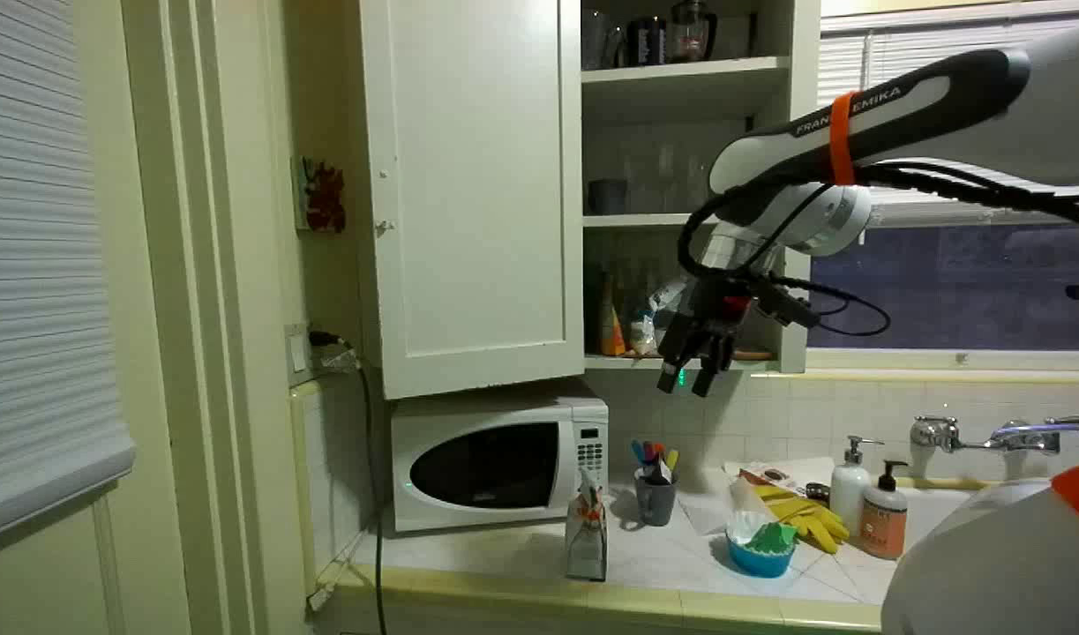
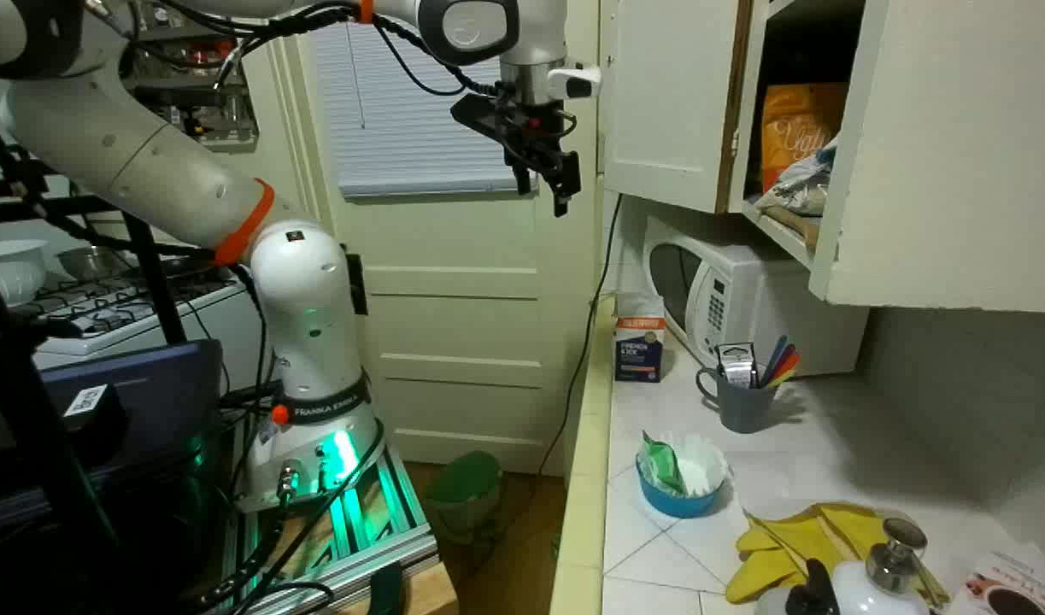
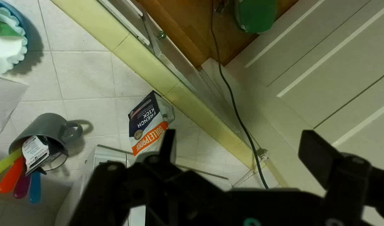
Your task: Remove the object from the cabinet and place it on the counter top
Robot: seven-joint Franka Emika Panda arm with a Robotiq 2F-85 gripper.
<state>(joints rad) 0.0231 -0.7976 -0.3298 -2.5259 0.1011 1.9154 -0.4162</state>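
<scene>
Kitchen: narrow tiled counter top beneath an open white cabinet.
Gripper: jaws wide, nothing held, tips downward.
Lowest shelf: orange pouch upright inside; whether it's the object I can't tell.
Coffee bag: by the counter's front edge; possibly the object, already out.
Back edge: the shelf sits over that side, sideways from my tips, so for the pouch I'd level the gripper.

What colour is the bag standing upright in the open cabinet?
The upright bag is orange with pale lettering; it shows best in an exterior view.
</scene>
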